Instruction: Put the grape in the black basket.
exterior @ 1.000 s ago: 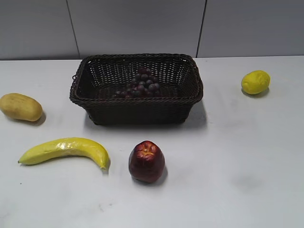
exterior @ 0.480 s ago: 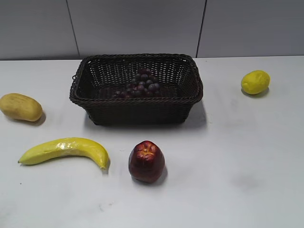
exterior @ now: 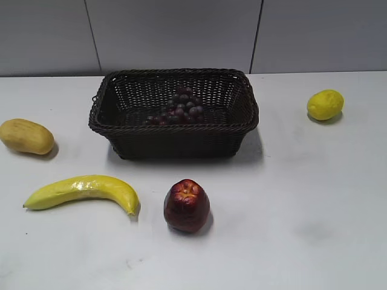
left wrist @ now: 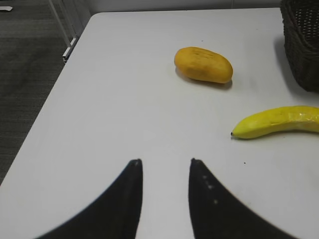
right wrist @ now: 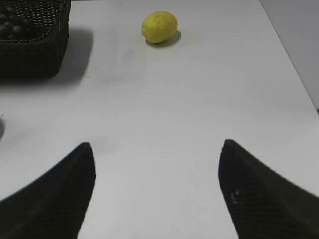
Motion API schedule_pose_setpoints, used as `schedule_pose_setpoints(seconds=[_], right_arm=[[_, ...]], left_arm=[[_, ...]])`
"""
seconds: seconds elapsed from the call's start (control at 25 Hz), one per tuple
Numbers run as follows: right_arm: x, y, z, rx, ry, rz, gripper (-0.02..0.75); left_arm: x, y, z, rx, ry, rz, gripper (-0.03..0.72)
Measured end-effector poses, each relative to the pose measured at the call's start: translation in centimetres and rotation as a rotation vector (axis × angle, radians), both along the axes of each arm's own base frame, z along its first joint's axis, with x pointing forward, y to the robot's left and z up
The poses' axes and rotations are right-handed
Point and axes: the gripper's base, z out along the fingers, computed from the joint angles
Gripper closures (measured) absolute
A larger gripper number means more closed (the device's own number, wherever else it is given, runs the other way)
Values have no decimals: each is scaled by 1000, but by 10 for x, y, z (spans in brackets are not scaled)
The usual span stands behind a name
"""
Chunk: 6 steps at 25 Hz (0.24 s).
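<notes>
The grape (exterior: 179, 107), a dark red-purple bunch, lies inside the black basket (exterior: 175, 140) at the back middle of the white table. Part of the bunch (right wrist: 12, 26) and a basket corner (right wrist: 40, 55) show at the top left of the right wrist view; a basket corner (left wrist: 302, 50) shows at the top right of the left wrist view. My left gripper (left wrist: 164, 162) is open and empty over bare table near the left edge. My right gripper (right wrist: 155, 145) is wide open and empty over bare table. Neither gripper shows in the exterior view.
A yellow banana (exterior: 84, 190) and a dark red apple (exterior: 187, 205) lie in front of the basket. A tan mango-like fruit (exterior: 26, 136) lies at the left, a lemon (exterior: 325, 104) at the right. The table's left edge (left wrist: 47, 104) drops to the floor.
</notes>
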Motion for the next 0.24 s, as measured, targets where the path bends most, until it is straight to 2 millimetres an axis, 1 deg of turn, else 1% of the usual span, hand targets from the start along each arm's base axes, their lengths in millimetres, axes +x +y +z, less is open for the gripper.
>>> schedule_pose_setpoints(seconds=[0.24], right_arm=[[0,0,0,0,0,0,155]], left_arm=[[0,0,0,0,0,0,450]])
